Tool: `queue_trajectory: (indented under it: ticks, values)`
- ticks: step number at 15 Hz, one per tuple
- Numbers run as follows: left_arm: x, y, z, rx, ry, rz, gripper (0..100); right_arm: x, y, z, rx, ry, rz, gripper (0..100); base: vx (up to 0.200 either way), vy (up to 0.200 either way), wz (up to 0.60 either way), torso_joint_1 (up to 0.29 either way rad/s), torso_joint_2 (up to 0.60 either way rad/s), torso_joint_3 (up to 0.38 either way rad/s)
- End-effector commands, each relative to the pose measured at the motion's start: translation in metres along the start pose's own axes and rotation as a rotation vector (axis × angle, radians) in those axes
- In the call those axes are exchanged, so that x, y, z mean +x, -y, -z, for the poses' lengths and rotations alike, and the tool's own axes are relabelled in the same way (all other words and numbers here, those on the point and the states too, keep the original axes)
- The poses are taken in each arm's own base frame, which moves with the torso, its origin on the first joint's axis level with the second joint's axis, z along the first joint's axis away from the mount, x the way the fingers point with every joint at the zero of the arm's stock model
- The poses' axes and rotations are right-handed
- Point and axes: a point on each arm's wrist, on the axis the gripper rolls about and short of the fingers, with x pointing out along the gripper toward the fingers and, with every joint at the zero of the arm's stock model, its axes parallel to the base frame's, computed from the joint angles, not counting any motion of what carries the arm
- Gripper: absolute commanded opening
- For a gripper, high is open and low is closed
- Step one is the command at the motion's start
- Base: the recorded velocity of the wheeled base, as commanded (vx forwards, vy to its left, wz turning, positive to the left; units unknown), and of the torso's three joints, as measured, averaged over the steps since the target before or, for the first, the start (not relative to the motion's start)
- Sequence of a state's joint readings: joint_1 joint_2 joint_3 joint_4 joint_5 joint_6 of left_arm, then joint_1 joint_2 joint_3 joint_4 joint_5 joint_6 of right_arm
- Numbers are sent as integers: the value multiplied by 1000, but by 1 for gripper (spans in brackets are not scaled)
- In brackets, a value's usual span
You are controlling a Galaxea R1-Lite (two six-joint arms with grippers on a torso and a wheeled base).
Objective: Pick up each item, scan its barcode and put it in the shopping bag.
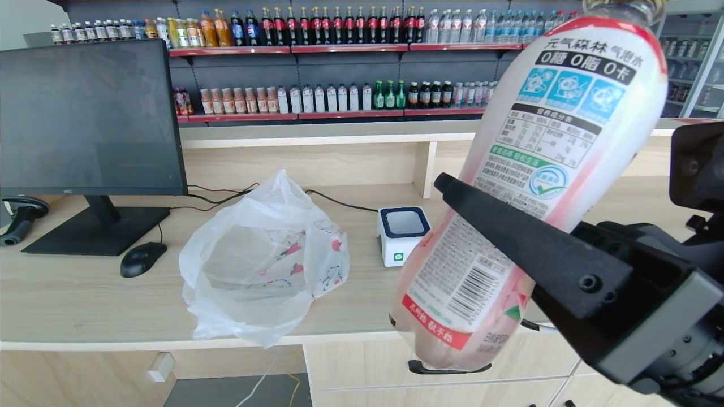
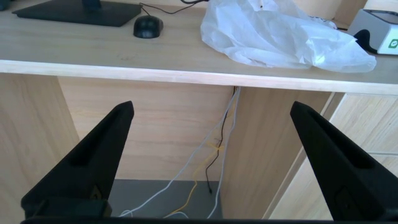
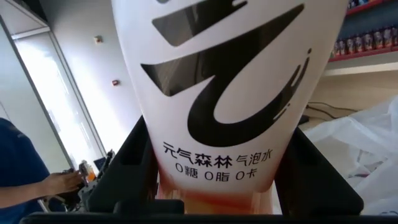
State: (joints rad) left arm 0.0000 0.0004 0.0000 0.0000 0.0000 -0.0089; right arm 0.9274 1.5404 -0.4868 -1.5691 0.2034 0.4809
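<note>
A pink-and-white drink bottle (image 1: 543, 169) hangs tilted in the air at the right, cap end up, with its barcode facing me. My right gripper (image 1: 477, 199) is shut on its lower half, one black finger (image 1: 526, 237) lying across the label. The right wrist view shows the bottle (image 3: 217, 93) between that gripper's (image 3: 217, 130) two fingers. On the counter stand a small white barcode scanner (image 1: 403, 234) and, to its left, a translucent plastic shopping bag (image 1: 263, 265) with its mouth open. My left gripper (image 2: 211, 109) is open and holds nothing, below the counter's front edge (image 2: 124, 65).
A monitor (image 1: 90, 118), a black mouse (image 1: 142, 258) and a handheld scanner (image 1: 20, 217) occupy the counter's left part. Cables hang under the counter (image 2: 211, 155). Shelves of bottles (image 1: 339, 34) line the back wall.
</note>
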Motion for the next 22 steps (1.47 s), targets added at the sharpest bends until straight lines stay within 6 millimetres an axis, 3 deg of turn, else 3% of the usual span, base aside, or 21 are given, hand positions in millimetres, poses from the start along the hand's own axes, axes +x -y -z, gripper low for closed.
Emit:
queue_trajectory:
  ticks: [1,9,11,16,22]
  values:
    - [0,0,0,0,0,2,100,0,0,1,0,-2,0,0,0,0,0,0,0,0]
    - [0,0,0,0,0,0,100,1,1,2,-12,-22,-32,0,0,0,0,0,0,0]
    - [0,0,0,0,0,0,100,-2,24,4,-80,-35,53,0,0,0,0,0,0,0]
    - [0,0,0,0,0,2,100,-22,108,-5,-378,-72,357,0,0,0,0,0,0,0]
    - [0,0,0,0,0,0,100,-38,131,-11,-572,-117,460,0,0,0,0,0,0,0]
